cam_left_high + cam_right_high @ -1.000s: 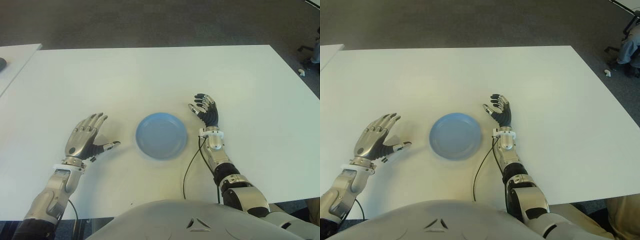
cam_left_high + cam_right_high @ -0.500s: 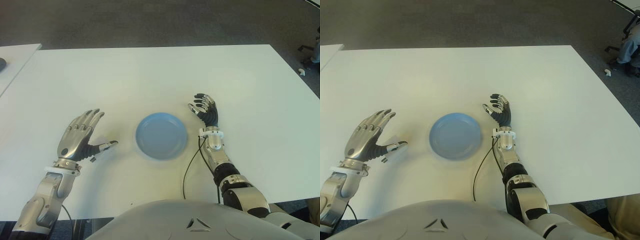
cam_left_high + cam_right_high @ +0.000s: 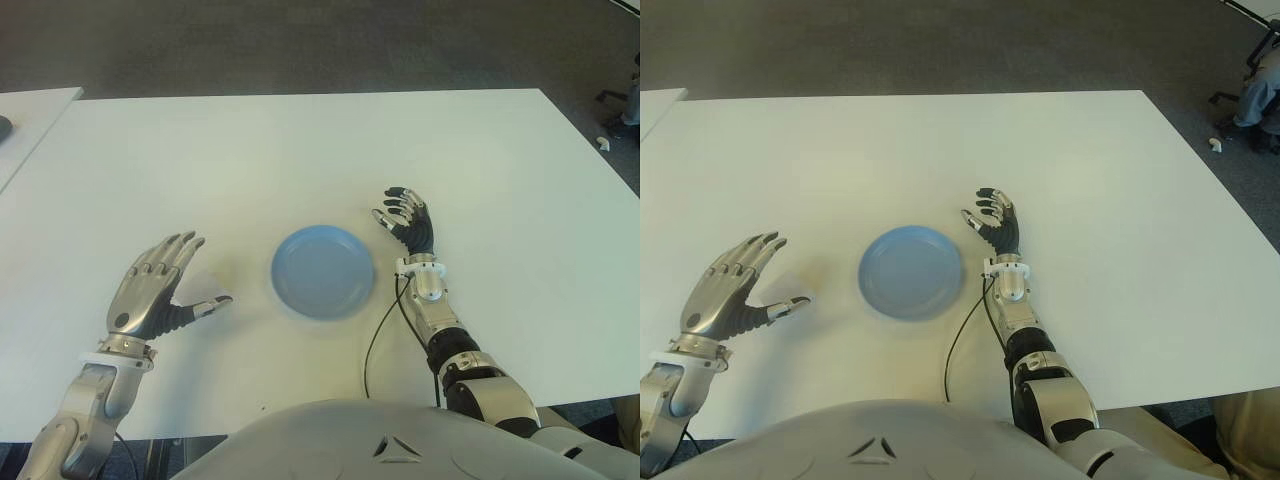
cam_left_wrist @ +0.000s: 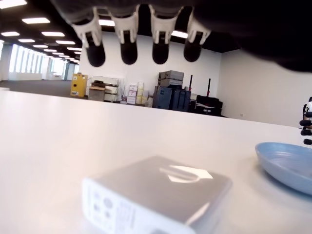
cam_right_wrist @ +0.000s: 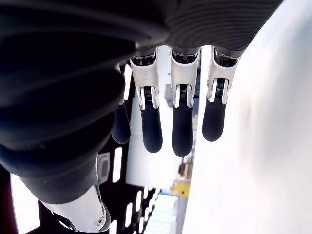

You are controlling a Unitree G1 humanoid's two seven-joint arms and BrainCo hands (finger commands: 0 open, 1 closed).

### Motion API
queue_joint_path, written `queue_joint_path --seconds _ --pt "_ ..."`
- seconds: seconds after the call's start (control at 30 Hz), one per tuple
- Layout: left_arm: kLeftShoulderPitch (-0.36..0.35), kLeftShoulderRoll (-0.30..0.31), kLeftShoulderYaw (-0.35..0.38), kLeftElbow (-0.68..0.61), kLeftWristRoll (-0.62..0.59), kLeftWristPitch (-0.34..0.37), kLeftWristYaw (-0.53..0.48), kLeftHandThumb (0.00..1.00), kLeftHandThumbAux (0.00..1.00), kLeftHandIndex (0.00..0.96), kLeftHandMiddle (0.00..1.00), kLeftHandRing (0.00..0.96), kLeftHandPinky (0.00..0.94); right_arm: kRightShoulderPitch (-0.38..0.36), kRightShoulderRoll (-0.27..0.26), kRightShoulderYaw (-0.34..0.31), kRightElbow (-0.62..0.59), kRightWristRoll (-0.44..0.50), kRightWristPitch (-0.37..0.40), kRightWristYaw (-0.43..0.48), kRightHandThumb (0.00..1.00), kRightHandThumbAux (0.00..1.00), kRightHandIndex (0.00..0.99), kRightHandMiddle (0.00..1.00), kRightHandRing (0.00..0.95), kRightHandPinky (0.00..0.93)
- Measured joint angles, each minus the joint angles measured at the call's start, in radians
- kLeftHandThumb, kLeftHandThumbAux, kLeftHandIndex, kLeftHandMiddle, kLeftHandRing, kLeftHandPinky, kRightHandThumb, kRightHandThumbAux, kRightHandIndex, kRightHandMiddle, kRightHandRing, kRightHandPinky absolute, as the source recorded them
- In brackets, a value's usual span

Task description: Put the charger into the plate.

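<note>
The charger (image 4: 156, 195), a flat white block, lies on the white table (image 3: 300, 150) just under my left hand's fingers (image 4: 129, 51), which hang above it without touching. My left hand (image 3: 165, 290) is spread open and holds nothing, a short way left of the blue plate (image 3: 322, 272). In the eye views the charger blends into the tabletop. The plate holds nothing, and its rim (image 4: 287, 163) shows beyond the charger in the left wrist view. My right hand (image 3: 405, 222) shows close to the plate's right edge, fingers (image 5: 178, 131) relaxed and holding nothing.
A black cable (image 3: 378, 340) runs from my right wrist back to the table's near edge. A second white table (image 3: 30, 110) adjoins this one at the far left. Grey carpet lies beyond the far edge.
My left hand has drawn back toward me and leftward, away from the plate. The right hand has barely shifted.
</note>
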Motion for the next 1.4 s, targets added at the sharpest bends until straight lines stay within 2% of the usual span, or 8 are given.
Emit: queue_joint_path --seconds 0.33,0.6,1.0,1.4 --pt "0.061 -0.010 0.000 0.033 0.006 -0.002 0.000 0.185 0.173 0.000 0.000 0.000 0.000 0.006 0.000 0.007 -0.007 0.000 0.000 0.011 0.000 0.837 0.271 0.321 0.328 0.321" --pt "0.057 -0.025 -0.016 0.085 0.036 0.010 0.003 0.144 0.180 0.000 0.000 0.000 0.000 0.008 0.001 0.011 -0.010 0.001 0.001 0.028 0.000 0.839 0.272 0.322 0.328 0.319" --pt "-0.009 -0.035 -0.065 0.215 0.062 0.022 0.056 0.122 0.172 0.000 0.002 0.000 0.000 0.010 0.002 0.011 -0.010 0.003 0.003 0.042 0.000 0.820 0.288 0.331 0.338 0.332" --pt "-0.131 -0.036 -0.130 0.363 0.066 0.029 0.140 0.129 0.171 0.000 0.015 0.000 0.000 0.010 0.003 0.011 -0.009 0.003 0.002 0.040 0.000 0.770 0.311 0.347 0.351 0.330"
